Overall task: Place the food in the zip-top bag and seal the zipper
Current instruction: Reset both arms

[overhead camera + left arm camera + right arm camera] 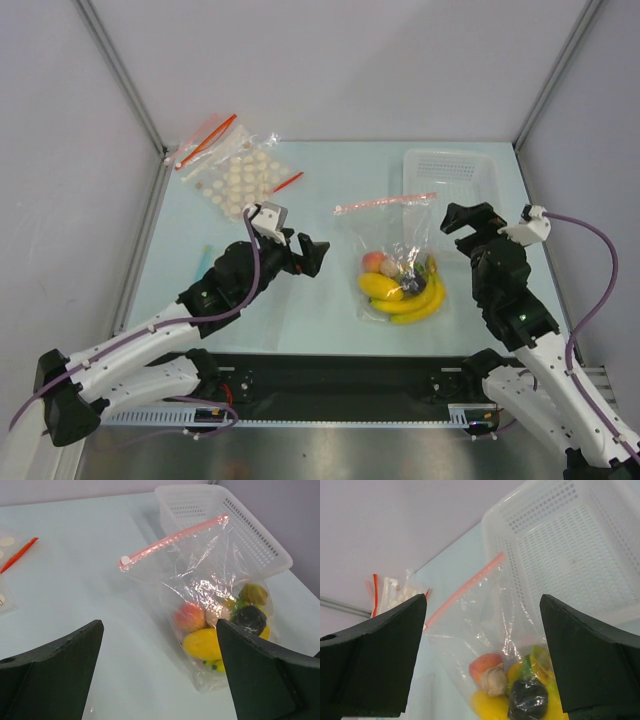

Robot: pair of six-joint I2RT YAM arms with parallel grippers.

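Observation:
The zip-top bag [400, 255] stands on the table between my arms, its pink-red zipper [385, 203] at the far end, raised up. Inside it sit the food: banana bunch [418, 305], peach [371, 261], beige piece [390, 268] and dark purple piece [420, 280]. In the left wrist view the zipper [172, 540] and peach [190, 616] show; in the right wrist view the zipper [465, 590] and dark piece [529, 700] show. My left gripper [312, 254] is open and empty, left of the bag. My right gripper [465, 222] is open and empty, right of the bag.
A white perforated basket [452, 175] stands just behind and right of the bag. A clear bag of cream discs [235, 175] with red strips lies at the far left.

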